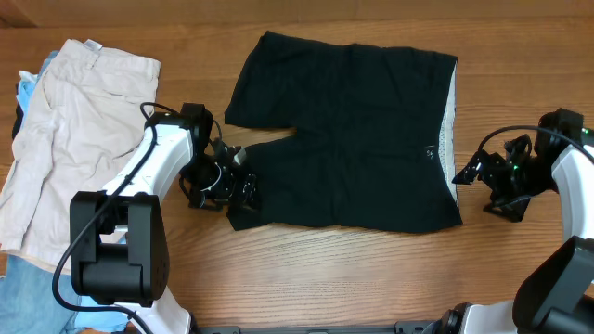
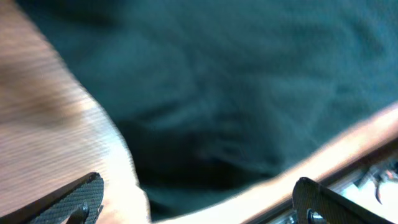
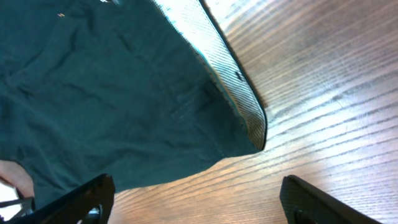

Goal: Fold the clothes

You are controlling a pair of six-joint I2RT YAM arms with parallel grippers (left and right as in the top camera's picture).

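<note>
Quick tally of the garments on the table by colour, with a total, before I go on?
Black shorts: 1
Beige shorts: 1
Light blue fabric: at least 1, partly hidden, so the exact number is unclear
Total: at least 3

a pair of black fabric shorts (image 1: 353,139) is lying spread flat and unfolded on the wooden table (image 1: 371,278), near its middle. the waistband is facing the right side of the overhead view, showing a strip of pale grey-white ribbed lining (image 1: 451,121) along that edge — the two legs are pointing left, parting at a narrow notch. the cloth is wrinkling only faintly.
</note>
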